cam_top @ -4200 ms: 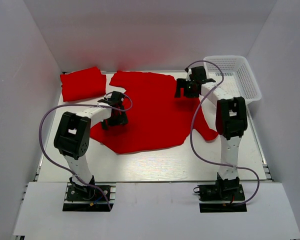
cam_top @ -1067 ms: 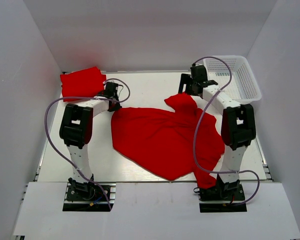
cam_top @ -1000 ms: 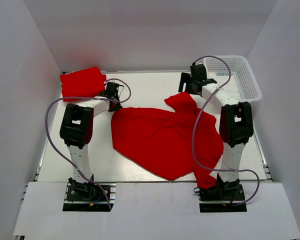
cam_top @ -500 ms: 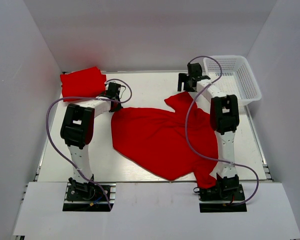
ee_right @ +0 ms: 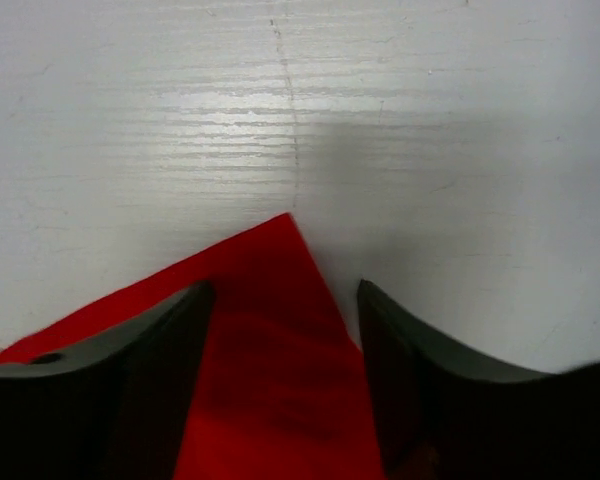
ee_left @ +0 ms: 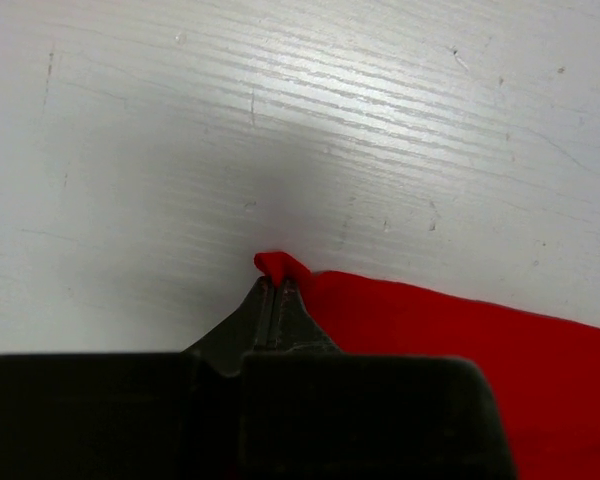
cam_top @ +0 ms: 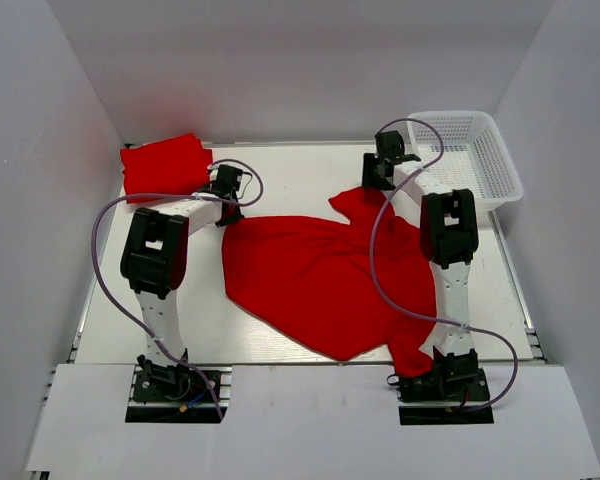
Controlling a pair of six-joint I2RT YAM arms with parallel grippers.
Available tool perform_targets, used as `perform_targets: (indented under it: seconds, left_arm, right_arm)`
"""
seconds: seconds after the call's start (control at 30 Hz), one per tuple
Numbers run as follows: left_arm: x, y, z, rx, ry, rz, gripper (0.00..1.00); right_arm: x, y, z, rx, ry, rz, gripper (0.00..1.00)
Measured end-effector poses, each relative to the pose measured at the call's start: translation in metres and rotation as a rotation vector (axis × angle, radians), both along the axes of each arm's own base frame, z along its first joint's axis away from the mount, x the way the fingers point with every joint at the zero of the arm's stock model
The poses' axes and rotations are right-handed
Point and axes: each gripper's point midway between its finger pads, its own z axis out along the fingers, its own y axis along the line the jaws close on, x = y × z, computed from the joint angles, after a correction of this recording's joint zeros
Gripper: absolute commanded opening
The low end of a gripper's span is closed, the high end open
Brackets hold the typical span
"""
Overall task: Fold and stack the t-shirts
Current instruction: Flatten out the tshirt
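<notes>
The unfolded t-shirt (cam_top: 320,275), rumpled mid-table, looks light and limp; its corners are the sensible holds. The left gripper (ee_left: 273,288) pinches its far-left corner tight; the right gripper (ee_right: 285,300) straddles the far-right corner, jaws wide. A folded t-shirt (cam_top: 165,166) lies far left.

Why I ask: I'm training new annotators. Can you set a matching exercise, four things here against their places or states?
Things: 1 left hand; 2 right hand; 3 folded t-shirt; 4 basket.
States: A at far right; B open over a corner of the spread t-shirt; C at far left; D shut on the spread t-shirt's edge.
Pairs: 1-D, 2-B, 3-C, 4-A.
</notes>
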Motion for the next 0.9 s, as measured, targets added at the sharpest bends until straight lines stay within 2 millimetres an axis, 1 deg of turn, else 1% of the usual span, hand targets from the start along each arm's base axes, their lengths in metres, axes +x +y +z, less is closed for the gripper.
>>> perform_targets:
  seconds: [0.03,0.07,0.13,0.3,0.37,0.43,0.5,0.57,0.6,0.63,0.67,0.7,0.77,0.8,0.83,0.9]
  left_arm:
    - [-0.001,0.001,0.000,0.003,0.003,0.001,0.00]
    - [-0.002,0.001,0.000,0.005,0.007,0.003,0.00]
    - [-0.004,0.002,0.000,0.008,0.012,0.006,0.00]
    - [-0.005,0.003,0.001,0.010,0.015,0.009,0.00]
    - [-0.006,0.003,0.001,0.011,0.018,0.008,0.00]
    - [-0.007,0.003,0.002,0.013,0.022,0.006,0.00]
    - [-0.007,0.004,0.006,0.014,0.020,0.003,0.00]
    - [-0.005,0.003,0.019,0.010,-0.007,-0.003,0.00]
    - [-0.003,0.003,0.029,0.008,-0.031,-0.008,0.00]
    - [-0.001,0.003,0.044,0.005,-0.062,-0.014,0.00]
    - [0.002,0.002,0.067,-0.002,-0.115,-0.023,0.00]
    - [0.004,0.002,0.084,-0.008,-0.154,-0.027,0.00]
    - [0.006,0.002,0.135,-0.027,-0.276,-0.044,0.00]
    - [0.005,0.002,0.167,-0.040,-0.358,-0.054,0.00]
    - [0.002,0.003,0.197,-0.051,-0.432,-0.061,0.00]
    - [-0.011,0.003,0.266,-0.085,-0.610,-0.090,0.00]
  right_arm:
    - [0.000,-0.001,0.000,-0.001,0.003,-0.005,0.43]
    - [-0.001,-0.003,-0.001,-0.004,0.005,-0.008,0.20]
    - [-0.002,-0.007,-0.002,-0.006,0.013,-0.029,0.00]
    - [-0.006,-0.009,-0.001,-0.005,-0.007,-0.056,0.00]
    - [-0.019,-0.013,-0.001,-0.010,0.005,-0.055,0.00]
    - [-0.031,-0.015,0.003,-0.017,0.008,-0.047,0.00]
    - [-0.038,-0.016,0.018,-0.016,-0.023,-0.035,0.00]
    - [-0.042,-0.017,0.051,0.001,-0.111,-0.017,0.00]
    - [-0.043,-0.017,0.072,0.012,-0.167,-0.012,0.00]
    - [-0.044,-0.017,0.102,0.025,-0.242,-0.004,0.00]
    - [-0.045,-0.018,0.138,0.038,-0.331,0.001,0.00]
    - [-0.046,-0.019,0.173,0.049,-0.412,0.002,0.00]
    - [-0.052,-0.022,0.248,0.069,-0.599,0.004,0.00]
    - [-0.059,-0.025,0.284,0.079,-0.686,0.004,0.00]
    - [-0.068,-0.028,0.320,0.087,-0.775,0.003,0.00]
    - [-0.091,-0.036,0.379,0.097,-0.922,-0.003,0.00]
